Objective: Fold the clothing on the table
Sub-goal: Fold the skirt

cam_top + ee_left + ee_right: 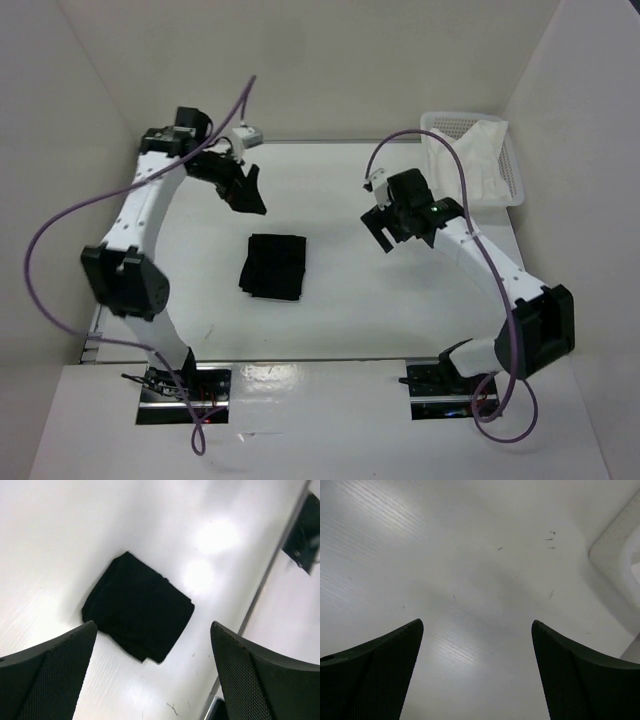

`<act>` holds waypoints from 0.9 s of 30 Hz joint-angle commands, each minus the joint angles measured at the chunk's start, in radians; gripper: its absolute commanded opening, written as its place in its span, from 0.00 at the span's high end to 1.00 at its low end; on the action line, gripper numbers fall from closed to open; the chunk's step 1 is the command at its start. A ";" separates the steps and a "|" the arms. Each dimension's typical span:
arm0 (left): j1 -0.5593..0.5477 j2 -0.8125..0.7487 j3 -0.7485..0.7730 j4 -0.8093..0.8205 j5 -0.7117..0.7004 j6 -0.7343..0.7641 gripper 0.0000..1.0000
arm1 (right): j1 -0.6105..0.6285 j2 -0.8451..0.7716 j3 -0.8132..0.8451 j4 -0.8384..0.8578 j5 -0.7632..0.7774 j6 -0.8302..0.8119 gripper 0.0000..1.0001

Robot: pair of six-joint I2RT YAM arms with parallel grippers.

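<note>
Black clothing (273, 266), near left tool (246, 198), well apart from right tool (384, 236)

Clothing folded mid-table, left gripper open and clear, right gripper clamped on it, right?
No. The right gripper is open above the table, holding nothing; the right wrist view shows it. Clothing folded mid-table, left gripper open and clear: correct.

The picture edge crops the white plastic mesh basket (611, 555). The left wrist view shows a blurred, unidentifiable dark shape (303, 534).

bright even light; glare on table (215, 535); wrist corner perhaps blurred.
</note>
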 commanded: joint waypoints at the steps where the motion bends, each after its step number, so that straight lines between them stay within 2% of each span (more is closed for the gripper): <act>1: 0.092 -0.212 -0.117 0.130 -0.112 -0.190 0.00 | -0.057 -0.117 -0.048 0.059 0.046 0.013 0.07; 3: 0.151 -0.351 -0.246 0.218 -0.211 -0.280 0.00 | -0.116 -0.151 -0.076 0.077 0.037 0.057 0.07; 4: 0.224 -0.396 -0.382 0.308 -0.251 -0.312 0.00 | -0.188 -0.195 -0.087 0.108 0.025 0.076 0.07; 6: 0.306 -0.530 -0.513 0.428 -0.349 -0.351 0.00 | -0.270 -0.247 -0.137 0.143 -0.015 0.125 0.07; 7: 0.377 -0.574 -0.631 0.465 -0.383 -0.401 0.00 | -0.349 -0.307 -0.157 0.183 -0.026 0.146 0.04; 9: 0.430 -0.679 -0.713 0.528 -0.455 -0.434 0.00 | -0.420 -0.353 -0.206 0.208 -0.044 0.183 0.04; 11: 0.491 -0.729 -0.783 0.539 -0.465 -0.434 0.00 | -0.488 -0.408 -0.249 0.222 -0.015 0.203 0.01; 17: 0.634 -0.757 -0.859 0.556 -0.451 -0.409 0.00 | -0.612 -0.442 -0.262 0.223 0.010 0.214 0.01; 23: 0.705 -0.741 -0.859 0.574 -0.388 -0.386 0.00 | -0.658 -0.455 -0.274 0.235 0.036 0.214 0.01; 27: 0.717 -0.751 -0.868 0.574 -0.370 -0.386 0.00 | -0.683 -0.474 -0.274 0.226 -0.013 0.203 0.01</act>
